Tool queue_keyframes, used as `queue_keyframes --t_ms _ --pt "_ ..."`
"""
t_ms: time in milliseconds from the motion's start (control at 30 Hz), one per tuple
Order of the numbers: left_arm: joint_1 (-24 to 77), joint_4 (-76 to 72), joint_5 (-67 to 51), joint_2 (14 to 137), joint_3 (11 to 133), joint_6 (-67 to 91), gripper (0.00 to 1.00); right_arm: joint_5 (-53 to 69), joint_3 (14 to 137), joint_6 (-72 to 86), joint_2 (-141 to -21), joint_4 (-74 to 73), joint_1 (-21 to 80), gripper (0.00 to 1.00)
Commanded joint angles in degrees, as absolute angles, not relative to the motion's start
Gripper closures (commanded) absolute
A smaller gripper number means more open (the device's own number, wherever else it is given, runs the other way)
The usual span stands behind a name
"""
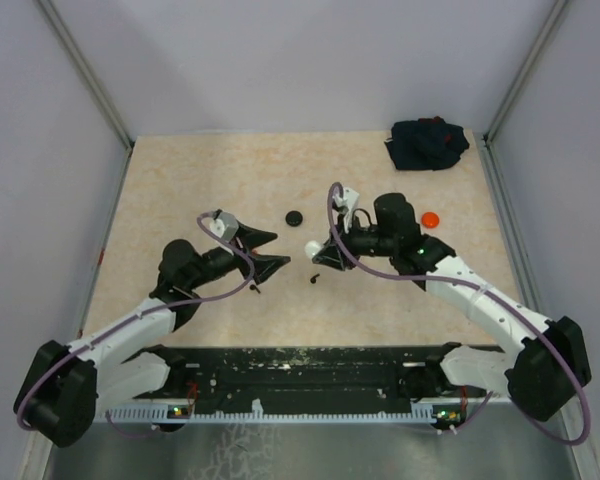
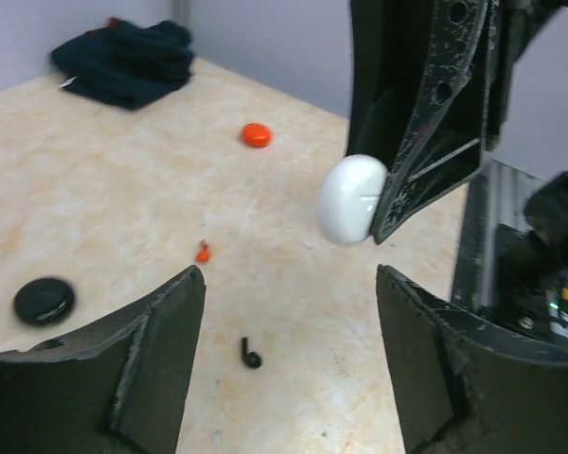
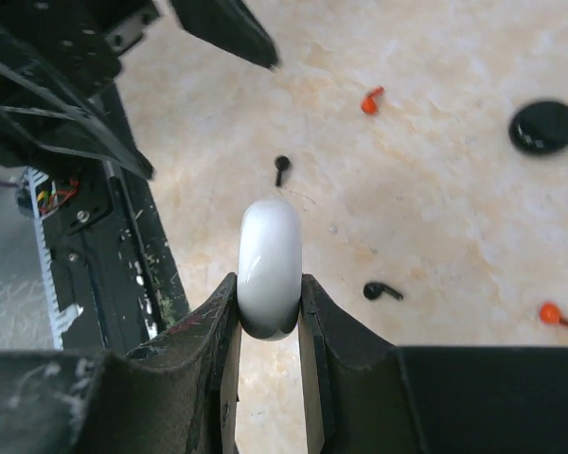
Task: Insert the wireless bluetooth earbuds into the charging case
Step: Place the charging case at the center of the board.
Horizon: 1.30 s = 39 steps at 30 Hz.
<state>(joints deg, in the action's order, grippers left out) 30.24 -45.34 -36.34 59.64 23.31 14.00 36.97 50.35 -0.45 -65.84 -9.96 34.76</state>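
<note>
— Two pincers here; which one has something in it?

— The right pincer (image 3: pixel 270 288). Its jaws are drawn in narrow on the white charging case (image 3: pixel 270 251), one finger pressed against each broad face. The case stands on edge between them, held up above the table (image 1: pixel 180 180).

— And the other one?

— The left pincer (image 2: pixel 289 284) gapes wide, with nothing between its fingers and nothing touching them. It faces the right one across a small gap. From its own camera the case hangs just past its fingertips, a thin seam showing across the white shell.

— Count the earbuds for me.

— Four show from the right wrist, all lying loose on the table and none in the case. One black earbud (image 3: pixel 281 166) lies towards the left arm's fingers. Another black earbud (image 3: pixel 381 290) lies on the tabletop below the case and a little to one side. One red earbud (image 3: pixel 370 100) lies farther out, and the second red earbud (image 3: pixel 549 314) sits at the edge of that view. So that is two black and two red.

— Anything else on the table?

— One black puck (image 1: pixel 295 217) lies beyond the two pincers, roughly between them. One red puck (image 1: pixel 430 219) sits just beside the right arm. One dark cloth (image 1: pixel 427 143) is bunched in the far right corner. There is only the one case, in the right pincer.
</note>
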Motion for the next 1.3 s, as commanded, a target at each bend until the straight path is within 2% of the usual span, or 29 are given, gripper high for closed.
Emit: queue_keyframes --t_ms 0,67,433,767,1033,1100,1267 --pt "30.30 -40.58 -21.05 55.80 20.08 11.25 0.18 32.54 46.54 10.42 -65.85 -5.77 29.64 1.00" --pt "30.24 -38.70 -16.80 54.76 19.34 10.77 0.14 32.00 44.66 13.70 -66.21 -5.34 26.37 1.00" --pt "30.26 -31.63 2.22 55.07 17.60 7.96 0.01 27.65 36.65 25.60 -71.92 1.46 8.80 1.00" --pt "30.24 -31.90 5.81 56.89 16.78 7.03 0.00 24.85 36.37 28.87 -82.99 2.95 -1.18 1.00" --pt "30.23 -28.88 6.59 58.55 18.37 7.91 0.00 23.40 37.70 30.25 -90.49 2.31 -3.44 0.99" --pt "30.27 -28.68 6.40 58.71 18.45 8.02 0.00 22.37 37.45 30.58 -90.70 1.49 -4.00 0.93" --pt "30.29 -28.13 5.93 58.58 18.68 8.27 0.00 20.48 36.13 30.58 -88.42 -0.05 -4.21 0.70"
